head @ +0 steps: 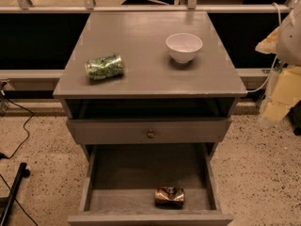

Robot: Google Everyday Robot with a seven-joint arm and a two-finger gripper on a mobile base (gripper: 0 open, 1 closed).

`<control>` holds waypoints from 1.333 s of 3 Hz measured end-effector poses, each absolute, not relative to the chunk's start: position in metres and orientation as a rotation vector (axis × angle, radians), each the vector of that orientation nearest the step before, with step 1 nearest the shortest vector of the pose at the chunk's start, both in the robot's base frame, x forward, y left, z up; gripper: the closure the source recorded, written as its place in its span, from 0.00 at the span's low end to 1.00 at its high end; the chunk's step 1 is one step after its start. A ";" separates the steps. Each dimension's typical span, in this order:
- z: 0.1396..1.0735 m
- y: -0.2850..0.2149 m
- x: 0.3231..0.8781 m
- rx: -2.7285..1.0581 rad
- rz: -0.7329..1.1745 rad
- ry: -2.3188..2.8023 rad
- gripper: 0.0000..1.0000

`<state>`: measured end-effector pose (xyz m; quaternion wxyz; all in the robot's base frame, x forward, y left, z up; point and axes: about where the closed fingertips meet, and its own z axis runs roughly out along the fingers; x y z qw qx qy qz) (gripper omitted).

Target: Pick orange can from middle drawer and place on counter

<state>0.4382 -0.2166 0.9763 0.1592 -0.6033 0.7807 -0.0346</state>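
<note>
The orange can, shiny copper and dented, lies on its side near the front of the open middle drawer, a little right of centre. The counter is the grey cabinet top above it. My gripper shows only as a pale, blurred shape at the right edge, beside the cabinet well above counter height. It is well away from the can and holds nothing that I can see.
A green patterned can lies on its side on the counter's left front. A white bowl stands at the right back. A grey drawer front with a round knob sits above the open drawer. Cables run over the floor at the left.
</note>
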 end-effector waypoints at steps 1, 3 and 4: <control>0.976 -0.217 0.438 -1.724 -0.099 2.231 0.00; 0.907 -0.181 0.426 -1.773 -0.104 2.120 0.00; 0.877 -0.176 0.427 -1.775 -0.105 2.118 0.00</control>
